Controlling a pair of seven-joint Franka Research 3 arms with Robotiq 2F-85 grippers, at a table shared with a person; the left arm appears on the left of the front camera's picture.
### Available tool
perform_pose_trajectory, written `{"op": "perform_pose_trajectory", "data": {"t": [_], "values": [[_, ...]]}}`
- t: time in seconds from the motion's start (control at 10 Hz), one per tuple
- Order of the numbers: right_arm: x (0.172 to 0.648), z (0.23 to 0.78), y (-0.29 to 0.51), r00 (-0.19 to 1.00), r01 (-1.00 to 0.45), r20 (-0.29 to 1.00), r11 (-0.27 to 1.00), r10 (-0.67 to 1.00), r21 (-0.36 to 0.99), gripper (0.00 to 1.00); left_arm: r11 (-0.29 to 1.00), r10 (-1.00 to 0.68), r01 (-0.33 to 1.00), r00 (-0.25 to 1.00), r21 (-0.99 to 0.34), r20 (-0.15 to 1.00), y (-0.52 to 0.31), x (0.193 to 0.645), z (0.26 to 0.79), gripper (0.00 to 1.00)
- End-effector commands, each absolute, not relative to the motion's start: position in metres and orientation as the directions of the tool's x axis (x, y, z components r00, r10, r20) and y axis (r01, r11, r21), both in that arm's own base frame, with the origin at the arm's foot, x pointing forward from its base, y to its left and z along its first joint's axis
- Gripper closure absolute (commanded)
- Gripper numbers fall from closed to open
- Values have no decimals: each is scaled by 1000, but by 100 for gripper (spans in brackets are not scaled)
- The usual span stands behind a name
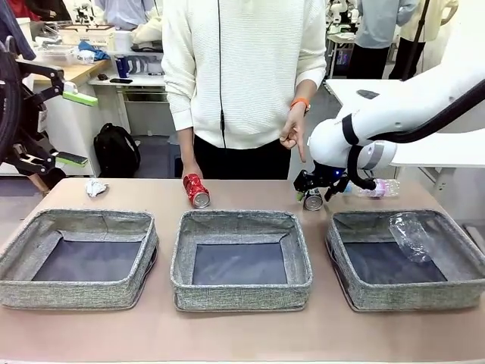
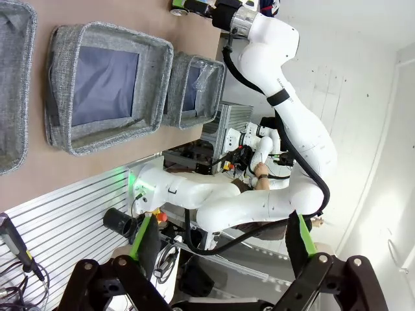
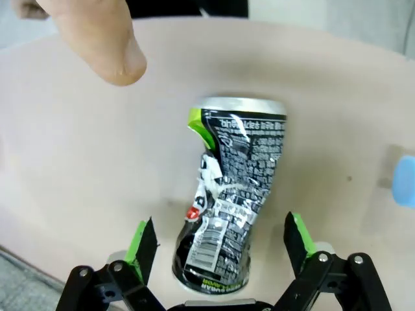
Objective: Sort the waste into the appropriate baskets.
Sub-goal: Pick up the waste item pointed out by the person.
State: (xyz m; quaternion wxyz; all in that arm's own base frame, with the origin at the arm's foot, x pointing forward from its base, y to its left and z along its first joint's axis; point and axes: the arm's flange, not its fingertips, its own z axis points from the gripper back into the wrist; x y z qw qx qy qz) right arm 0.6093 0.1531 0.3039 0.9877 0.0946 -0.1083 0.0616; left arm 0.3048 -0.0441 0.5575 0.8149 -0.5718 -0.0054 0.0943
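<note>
**Inspector:** Right claw first. Condition?

**Assistant:** The right gripper stands wide open. Its green pads flank the near end of a crushed black aluminium can with white print. There is a gap on each side and no contact is seen.

**Inspector:** How does that can lie?

**Assistant:** On its side on the tan tabletop. In the right wrist view its long axis runs from 6 o'clock to just past 12, with the silver rim at the far end. In the front view a round end faces the camera, so the axis runs across the table from the robot's side to the person's. It sits at 11 o'clock of the right-hand grey woven-fabric basket, just beyond the far-left corner.

**Inspector:** Anything close by?

**Assistant:** The person's hand points a finger downward at 12 o'clock above the claw.

**Inspector:** Remaining waste?

**Assistant:**
- A crumpled clear plastic bottle lies inside the right-hand basket.
- A second clear bottle lies on the table at 3 o'clock of the black can.
- A crushed red can lies at 12 o'clock of the middle basket, its axis running 11 to 5 with the silver end towards the camera.
- A white paper wad sits at 12 o'clock of the left basket.

**Inspector:** Left claw?

**Assistant:** The left gripper is open with nothing between its fingers, well apart from the baskets.
</note>
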Motion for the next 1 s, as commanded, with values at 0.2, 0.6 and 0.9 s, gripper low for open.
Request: {"op": "perform_pose_trajectory", "data": {"t": [0.2, 0.6, 0.9], "values": [[610, 308, 153, 953, -192, 267, 966, 141, 174, 0, 310, 162, -153, 981, -938, -107, -45, 303, 561, 0], [610, 305, 155, 954, -185, 265, 972, 141, 148, 100, 310, 162, -153, 981, -938, -107, -45, 303, 561, 0], [613, 299, 154, 959, -170, 251, 976, 132, 137, 85, 310, 162, -153, 981, -938, -107, -45, 303, 561, 0]]}}
